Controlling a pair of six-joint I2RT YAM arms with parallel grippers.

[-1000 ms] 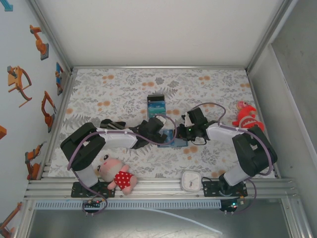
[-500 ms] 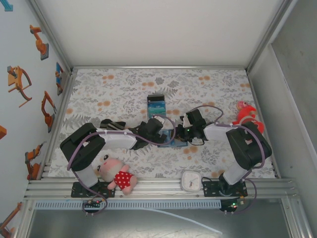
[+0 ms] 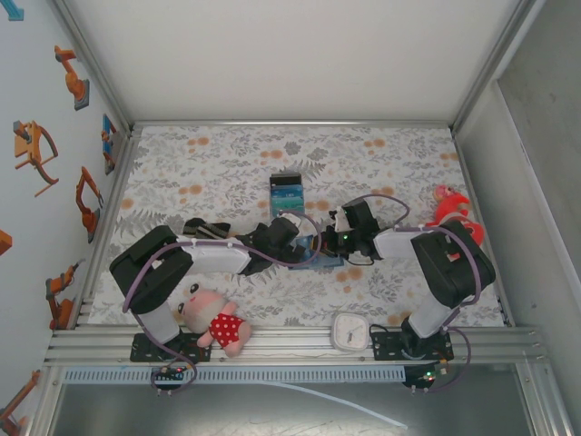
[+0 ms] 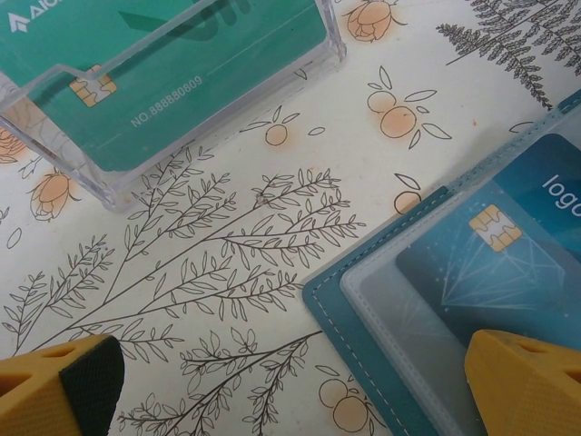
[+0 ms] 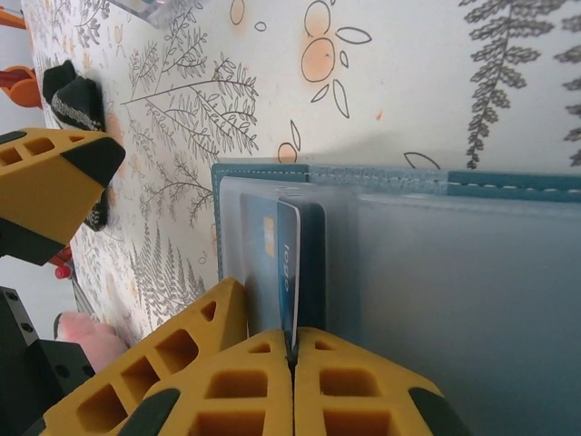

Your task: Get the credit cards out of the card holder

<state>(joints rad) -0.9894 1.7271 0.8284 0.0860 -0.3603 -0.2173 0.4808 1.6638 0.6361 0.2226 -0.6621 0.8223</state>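
Jaws of the right gripper (image 5: 292, 363) are pressed together on the edge of a dark blue credit card (image 5: 289, 259) marked "logo", which sticks out of the card holder (image 5: 472, 272) lying mid-table. The left gripper (image 4: 290, 391) hangs spread wide and empty over the holder's left edge. Farther off, a teal card (image 4: 182, 64) in a clear box (image 4: 54, 100) reads "NO.888880809".

Right gripper (image 5: 292, 359): jaws have closed, now pinching the edge of a dark blue credit card (image 5: 287, 263) in the card holder (image 5: 454, 291).
Right arm (image 3: 445, 259): elbow drawn away from the table's right edge.
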